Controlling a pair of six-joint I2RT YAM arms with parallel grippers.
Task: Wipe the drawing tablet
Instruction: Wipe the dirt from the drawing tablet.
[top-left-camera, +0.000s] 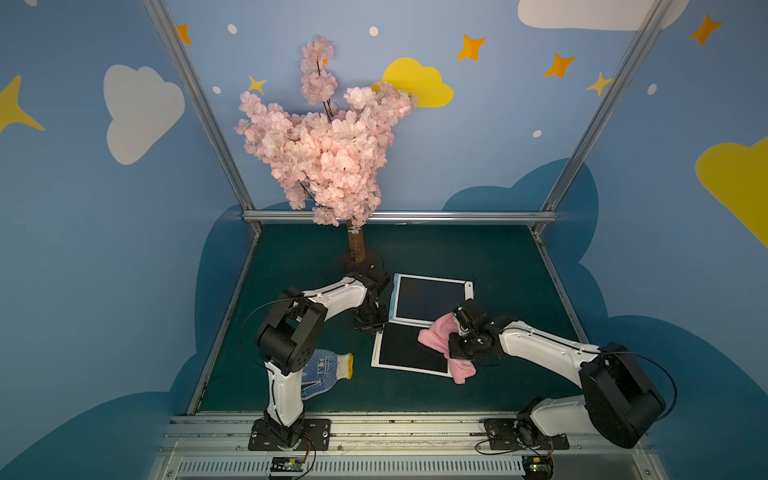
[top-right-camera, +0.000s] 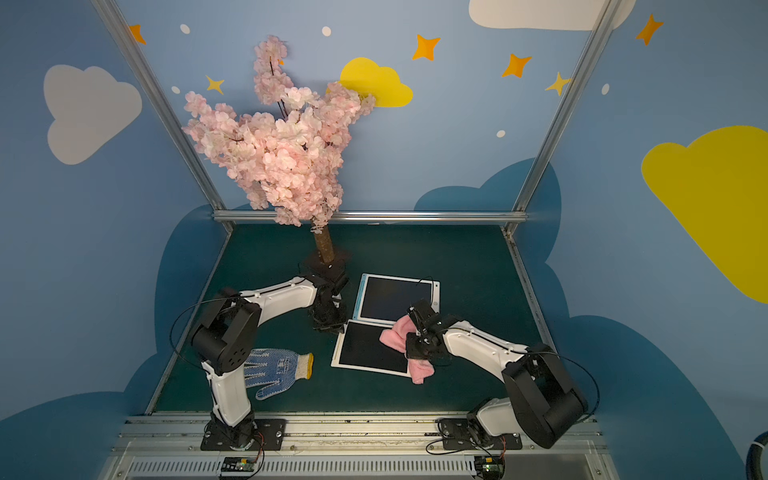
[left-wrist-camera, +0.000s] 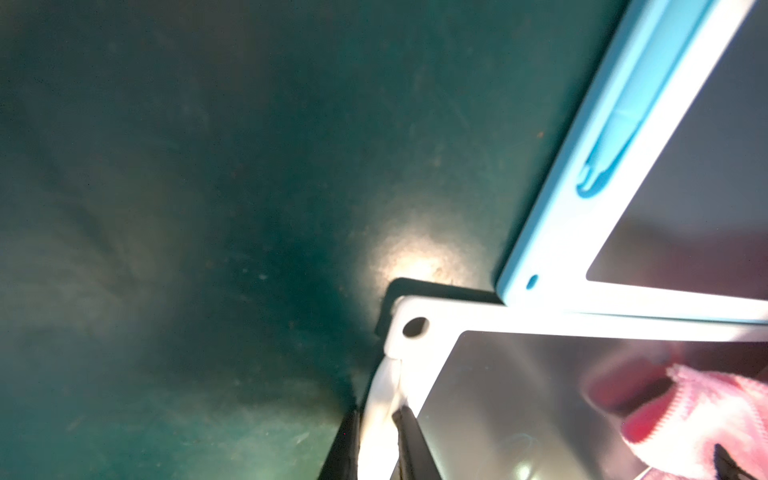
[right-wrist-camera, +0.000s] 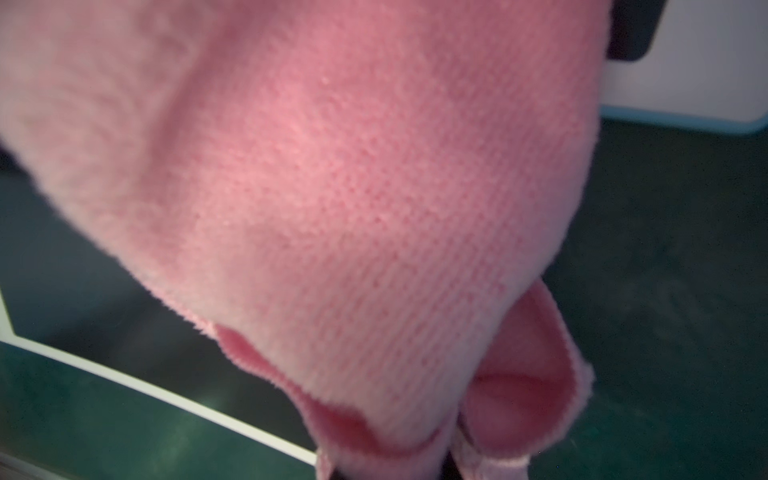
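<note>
Pressing the pink cloth (top-left-camera: 434, 332), pinched tight in my right gripper (top-left-camera: 454, 344), flat on the near white-framed drawing tablet (top-left-camera: 401, 353), I want slow overlapping strokes while my left gripper (left-wrist-camera: 376, 444), nearly closed, seems to clamp its frame corner.

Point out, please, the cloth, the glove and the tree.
cloth (top-left-camera: 435, 333): in a top view, on its upper fold.
glove (top-left-camera: 325, 367): in a top view, on its dotted palm.
tree (top-left-camera: 356, 245): in a top view, on its trunk.

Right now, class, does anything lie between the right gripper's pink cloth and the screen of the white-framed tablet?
Nothing visible does. The pink cloth lies directly on the white-framed tablet, held by the right gripper. The left gripper pinches only its frame's corner.
</note>
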